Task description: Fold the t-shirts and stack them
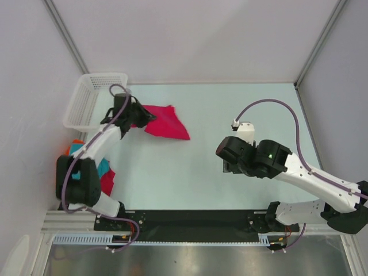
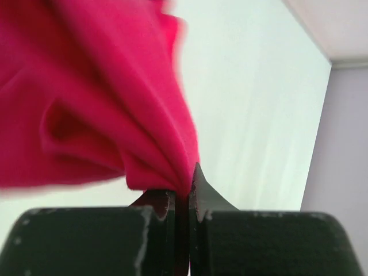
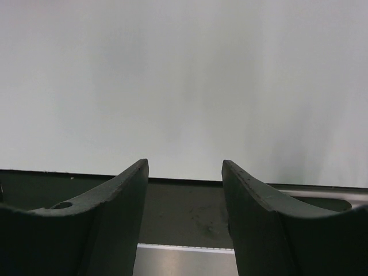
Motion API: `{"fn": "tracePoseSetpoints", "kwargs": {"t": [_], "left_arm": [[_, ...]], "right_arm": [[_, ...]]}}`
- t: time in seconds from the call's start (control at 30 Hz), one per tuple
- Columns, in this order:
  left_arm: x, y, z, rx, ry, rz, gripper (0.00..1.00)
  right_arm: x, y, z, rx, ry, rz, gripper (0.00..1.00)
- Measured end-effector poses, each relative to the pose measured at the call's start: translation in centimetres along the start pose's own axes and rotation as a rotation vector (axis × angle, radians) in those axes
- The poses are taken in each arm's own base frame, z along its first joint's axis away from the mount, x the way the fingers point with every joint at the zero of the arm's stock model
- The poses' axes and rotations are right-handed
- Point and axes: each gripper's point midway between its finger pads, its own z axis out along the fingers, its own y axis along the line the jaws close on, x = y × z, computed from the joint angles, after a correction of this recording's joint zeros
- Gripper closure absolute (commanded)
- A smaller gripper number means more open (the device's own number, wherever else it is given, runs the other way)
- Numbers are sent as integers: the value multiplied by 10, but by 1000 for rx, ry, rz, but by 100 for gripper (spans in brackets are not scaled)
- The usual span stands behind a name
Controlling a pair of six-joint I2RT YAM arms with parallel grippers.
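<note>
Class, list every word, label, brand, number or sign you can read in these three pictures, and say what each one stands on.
None: no text can be read in any view.
The red shirt, the white basket and the table show no print.
The left hand, shut on the red shirt, and the open right hand show no marks either.

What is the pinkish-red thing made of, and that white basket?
The crimson t-shirt looks like soft, matte cloth: it bunches into folds where the left pincer pinches it. The white basket is probably stiff plastic mesh, going by its see-through grid walls.
</note>
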Motion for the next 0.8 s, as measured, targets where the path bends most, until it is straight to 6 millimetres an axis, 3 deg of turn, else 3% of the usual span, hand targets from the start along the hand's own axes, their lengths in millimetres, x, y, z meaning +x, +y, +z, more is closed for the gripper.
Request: {"fn": "tracePoseSetpoints", "kwargs": {"t": [0.1,0.2,0.33,0.53,0.8], "left_arm": [[-24,8,-55,-31,-117,-7,100],[-29,23,-95,-73,-186,-18,100],[-35,59,-142,-155,-262,-66,100],[-42,118,-183,-283,-330,-172,100],[-45,156,-209,-333,-336,-260,100]], "right_arm": [[3,3,-6,-28,-5,-11,41],[5,5,-10,-50,-9,-21,41],[6,6,-14,-70,-15,-26,42],[6,13,-12,-84,-16,-53,42],[6,34,1,-76,3,-115,41]]}}
